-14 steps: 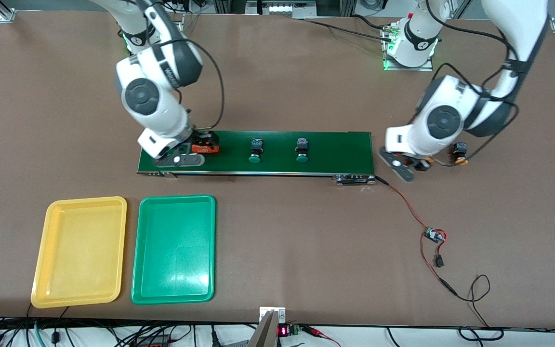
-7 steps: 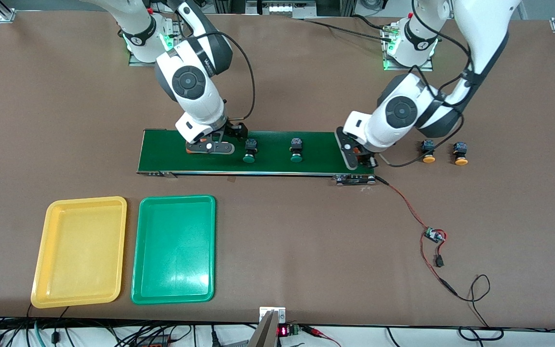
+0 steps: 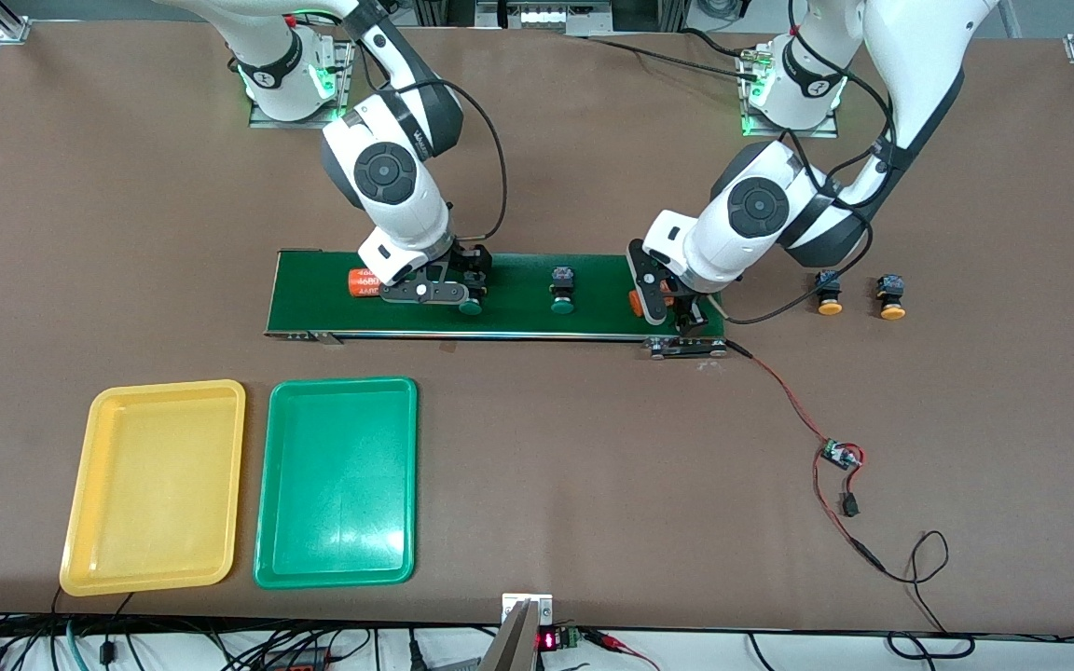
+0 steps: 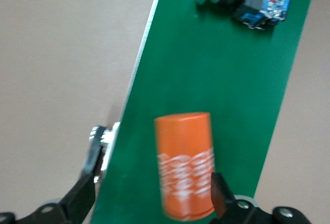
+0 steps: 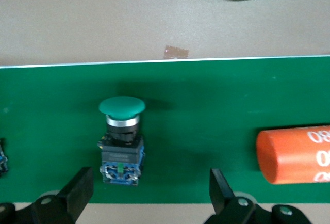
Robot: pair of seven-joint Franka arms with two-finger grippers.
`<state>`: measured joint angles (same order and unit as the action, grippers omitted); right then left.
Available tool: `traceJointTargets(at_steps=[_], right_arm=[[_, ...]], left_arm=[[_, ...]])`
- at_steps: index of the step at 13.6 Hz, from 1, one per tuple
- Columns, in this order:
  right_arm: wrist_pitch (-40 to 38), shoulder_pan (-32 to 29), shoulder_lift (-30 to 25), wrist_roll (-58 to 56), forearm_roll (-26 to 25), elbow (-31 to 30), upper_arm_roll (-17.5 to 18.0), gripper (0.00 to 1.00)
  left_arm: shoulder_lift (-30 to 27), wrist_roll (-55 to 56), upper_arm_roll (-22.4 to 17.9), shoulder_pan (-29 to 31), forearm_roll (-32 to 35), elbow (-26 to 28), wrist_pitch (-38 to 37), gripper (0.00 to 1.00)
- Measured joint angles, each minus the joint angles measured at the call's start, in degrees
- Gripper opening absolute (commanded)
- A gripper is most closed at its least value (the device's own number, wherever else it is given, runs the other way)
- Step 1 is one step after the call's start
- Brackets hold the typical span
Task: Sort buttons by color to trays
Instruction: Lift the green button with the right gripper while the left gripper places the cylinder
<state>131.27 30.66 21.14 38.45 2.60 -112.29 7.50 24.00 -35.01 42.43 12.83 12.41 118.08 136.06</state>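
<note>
Buttons: light, rigid, likely top-heavy, best pinched across the black-and-blue body | green button (image 5: 122, 140) lay on conveyor belt (image 3: 518, 317), between the spread fingers (image 5: 77, 192) of right gripper (image 5: 149, 195) | left gripper (image 4: 154, 203) released, straddling orange cylinder (image 4: 185, 164) at belt's end | yellow buttons (image 3: 829, 293) sat off-belt | green tray (image 3: 337, 481) and yellow tray (image 3: 157, 485) unfilled.

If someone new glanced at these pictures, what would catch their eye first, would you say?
Probably both arms bent over the dark-green belt, the right gripper open over a green button and the left gripper open over an orange cylinder. Next, the yellow tray and green tray, nearer the camera.
</note>
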Motion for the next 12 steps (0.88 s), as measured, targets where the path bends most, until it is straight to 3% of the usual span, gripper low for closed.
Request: traceJointTargets(at_steps=[3,5,9,11,12], right_arm=[[0.9,0.1,0.9,0.0,0.0,0.3,0.0,1.00],[0.9,0.1,1.7,0.0,0.0,1.0,0.0,1.00],[0.9,0.1,3.4,0.0,0.0,1.3,-0.1,1.00],[0.9,0.1,3.9,0.0,0.0,1.3,-0.2,0.75],[0.9,0.1,4.0,0.0,0.0,1.3,-0.2,0.57]], left_arm=[[-5.3,3.3,-5.7,0.1,-4.6,-0.4,-5.5,1.00],[-8.0,8.1,-11.6,-0.3,-4.9,-0.4,-9.8,1.00],[-9.1,19.0,-23.0,-1.6,-5.0,0.0,-16.7,1.00],[-9.0,23.5,-26.3,-1.7,-5.0,1.4,-18.5,1.00],[-8.7,26.4,-27.4,-1.7,-5.0,2.6,-18.7,1.00]])
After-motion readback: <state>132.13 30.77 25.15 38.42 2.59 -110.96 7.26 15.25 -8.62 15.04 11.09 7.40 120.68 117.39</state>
